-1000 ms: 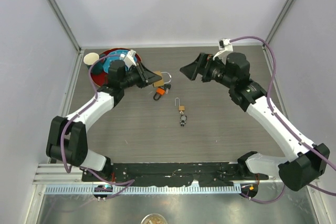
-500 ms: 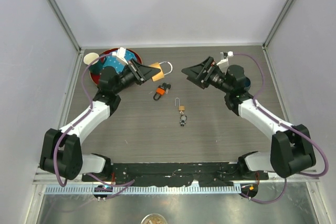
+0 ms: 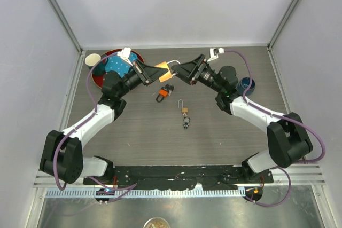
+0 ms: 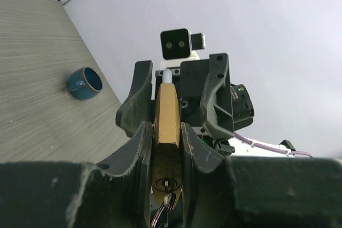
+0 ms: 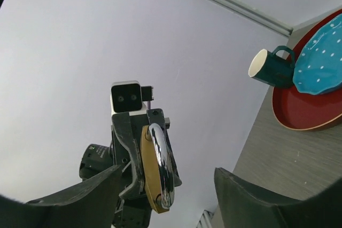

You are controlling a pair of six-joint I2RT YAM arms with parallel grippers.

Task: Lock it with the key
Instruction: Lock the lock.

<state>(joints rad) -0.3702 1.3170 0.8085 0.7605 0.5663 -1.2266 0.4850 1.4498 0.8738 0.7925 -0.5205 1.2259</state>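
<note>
Left gripper (image 3: 159, 74) is up off the table (image 3: 224, 132) with the brass padlock (image 3: 164, 71) pinched tight, one finger on each flat face. In the left wrist view the padlock (image 4: 166, 124) stands on edge between the pads, keyhole end nearest the camera, a thin metal ring (image 4: 162, 209) hanging from it. The silver shackle (image 3: 172, 66) points toward the right arm.

Right gripper (image 3: 179, 72) is nose to nose with it, jaws spread wide and holding nothing. From the right wrist, the padlock (image 5: 152, 172) and shackle (image 5: 161, 164) sit dead ahead, framed between the two parted fingers (image 5: 80, 198), with clear air either side. The overhead view puts the right fingertips just at the shackle end; touching or not, I can't tell. Nor can I tell whether the shackle is snapped home.

Down on the table, just below the raised lock, lies an orange padlock with black-headed keys. Nearer the bases sits a small padlock (image 3: 185, 111), its own keys (image 3: 185, 124) just beside it.

Back left there's a red plate (image 3: 98, 78) carrying a blue dotted dish (image 3: 113, 67), a mug (image 3: 93, 59) beside it. A blue cup (image 3: 248, 85) sits behind the right arm.
</note>
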